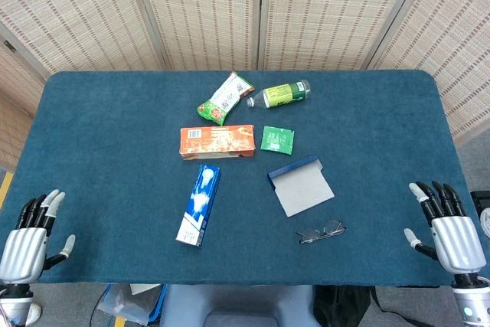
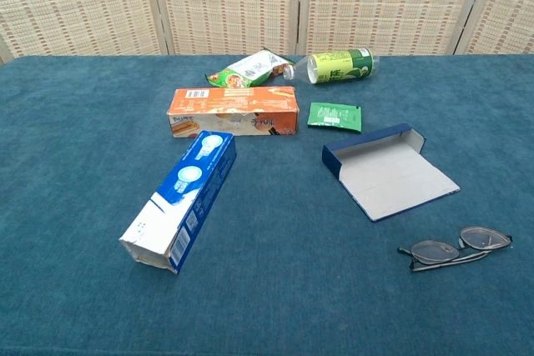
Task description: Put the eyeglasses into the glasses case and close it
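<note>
The folded eyeglasses (image 1: 321, 231) (image 2: 455, 248) lie on the blue cloth near the front edge, right of centre. Just behind them the blue glasses case (image 1: 301, 184) (image 2: 389, 172) lies open, its grey flap spread flat toward the glasses. My left hand (image 1: 31, 239) hovers at the table's front left corner, fingers apart and holding nothing. My right hand (image 1: 445, 227) hovers at the front right corner, likewise spread and empty, well right of the glasses. Neither hand shows in the chest view.
A blue-and-white box (image 1: 199, 204) (image 2: 180, 200) lies left of the case. Behind are an orange box (image 1: 217, 142) (image 2: 234, 111), a small green sachet (image 1: 277, 140) (image 2: 335, 115), a snack bag (image 1: 225, 98) (image 2: 249, 68) and a green bottle (image 1: 285, 93) (image 2: 340, 65) on its side.
</note>
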